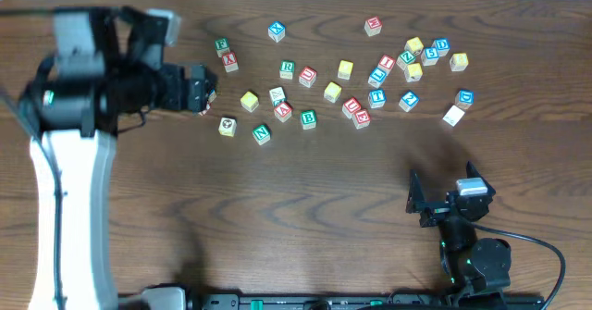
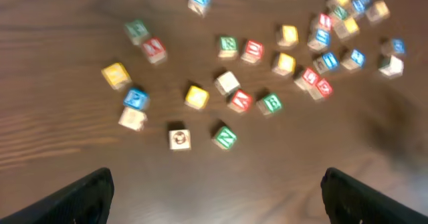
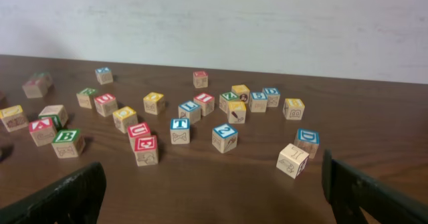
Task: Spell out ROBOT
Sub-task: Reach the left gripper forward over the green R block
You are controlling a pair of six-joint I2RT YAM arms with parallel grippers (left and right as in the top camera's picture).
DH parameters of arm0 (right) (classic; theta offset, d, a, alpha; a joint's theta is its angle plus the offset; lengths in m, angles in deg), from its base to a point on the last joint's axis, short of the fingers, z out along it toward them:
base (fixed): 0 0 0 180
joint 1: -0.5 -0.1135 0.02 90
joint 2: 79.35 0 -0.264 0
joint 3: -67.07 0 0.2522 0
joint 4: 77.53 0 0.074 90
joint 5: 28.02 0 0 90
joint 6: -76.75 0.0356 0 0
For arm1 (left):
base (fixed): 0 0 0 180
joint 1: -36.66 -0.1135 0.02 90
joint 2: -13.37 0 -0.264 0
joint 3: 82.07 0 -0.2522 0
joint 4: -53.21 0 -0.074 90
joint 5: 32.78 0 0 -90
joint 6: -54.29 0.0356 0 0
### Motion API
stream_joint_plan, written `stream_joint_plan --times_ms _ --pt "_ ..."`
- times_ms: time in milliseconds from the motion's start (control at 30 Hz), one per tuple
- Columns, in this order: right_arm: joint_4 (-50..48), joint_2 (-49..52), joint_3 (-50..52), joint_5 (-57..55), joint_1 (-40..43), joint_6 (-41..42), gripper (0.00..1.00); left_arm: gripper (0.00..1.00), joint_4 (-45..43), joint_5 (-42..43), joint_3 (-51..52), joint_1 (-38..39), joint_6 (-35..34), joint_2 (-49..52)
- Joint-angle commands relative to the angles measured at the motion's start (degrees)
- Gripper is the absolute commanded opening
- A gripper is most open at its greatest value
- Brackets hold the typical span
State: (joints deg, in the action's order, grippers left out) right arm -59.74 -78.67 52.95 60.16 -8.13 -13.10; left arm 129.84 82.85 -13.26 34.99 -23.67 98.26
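Note:
The letter cubes lie scattered across the far middle of the table. The green-bordered R (image 1: 288, 69) (image 2: 228, 46) lies behind the green-bordered B (image 1: 308, 118) (image 2: 271, 103) (image 3: 66, 142). The blue-bordered T (image 1: 376, 97) (image 3: 179, 130) lies further right. Yellow-faced cubes (image 1: 249, 100) (image 1: 332, 92) (image 2: 196, 96) (image 3: 125, 117) lie between them. My left gripper (image 1: 203, 93) (image 2: 214, 204) hovers open above the left end of the scatter, with nothing between its fingers. My right gripper (image 1: 439, 185) (image 3: 214, 197) stands open and empty near the front right, short of the cubes.
A green N cube (image 1: 262, 134) (image 2: 225, 137) and several red-lettered cubes (image 1: 361, 117) (image 3: 145, 149) sit among the letters. More blue and yellow cubes cluster at the far right (image 1: 435, 51). A pale cube (image 1: 453, 116) (image 3: 293, 160) lies nearest my right gripper. A white wall stands behind the table.

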Motion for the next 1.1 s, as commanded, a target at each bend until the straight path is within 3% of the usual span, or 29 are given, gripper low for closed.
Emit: stream_joint_plan --times_ms 0,300,767,900,1067 --pt "0.2 -0.3 0.0 0.3 0.4 -0.6 0.99 0.97 4.7 -0.4 -7.4 3.3 1.4 7.1" --pt "0.2 -0.3 0.0 0.3 0.4 -0.6 0.99 0.97 13.9 -15.3 -16.0 12.3 0.7 23.0" --pt "0.2 -0.3 0.0 0.3 0.4 -0.6 0.99 0.97 8.2 -11.6 -16.0 16.3 0.7 26.1" --pt "0.2 -0.3 0.0 0.3 0.4 -0.6 0.99 0.97 4.6 -11.9 -16.0 16.3 -6.6 26.2" --pt "0.2 -0.3 0.0 0.3 0.4 -0.6 0.99 0.97 2.8 -18.5 -16.0 16.3 -14.8 27.0"
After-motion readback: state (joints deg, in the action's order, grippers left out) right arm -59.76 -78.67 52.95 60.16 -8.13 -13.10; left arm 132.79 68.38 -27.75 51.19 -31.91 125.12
